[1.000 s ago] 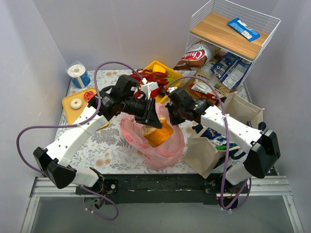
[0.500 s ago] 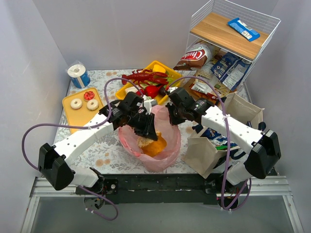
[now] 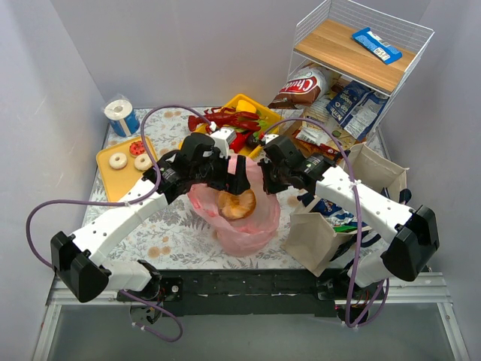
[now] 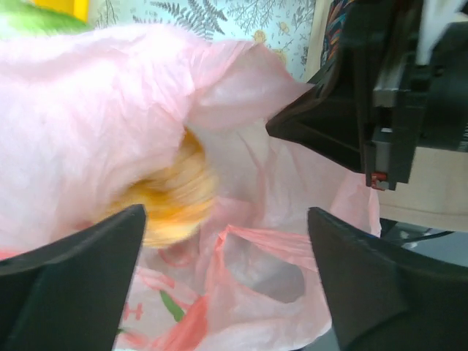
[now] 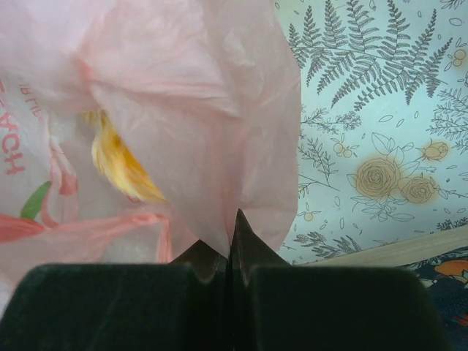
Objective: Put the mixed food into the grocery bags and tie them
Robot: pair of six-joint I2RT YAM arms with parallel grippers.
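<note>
The pink bag (image 5: 183, 110) is seen printed in red and green; orange-yellow bread (image 3: 239, 203) is glimpsed; the pale tablecloth (image 5: 380, 110) is patterned with ferns and roses.

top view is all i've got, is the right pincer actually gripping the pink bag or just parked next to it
Observer: Gripping. In the right wrist view the right pincer is shut on a pinch of the pink bag, at its edge.

Operator: ok and the left one, anything in it

Observer: Nothing. In the left wrist view the left pincer is wide open, with the bag's open mouth showing through its gap.

Operator: is the bread centred under that gap

Observer: No. The orange bread shows blurred inside the bag, toward the picture's left side of the gap.
</note>
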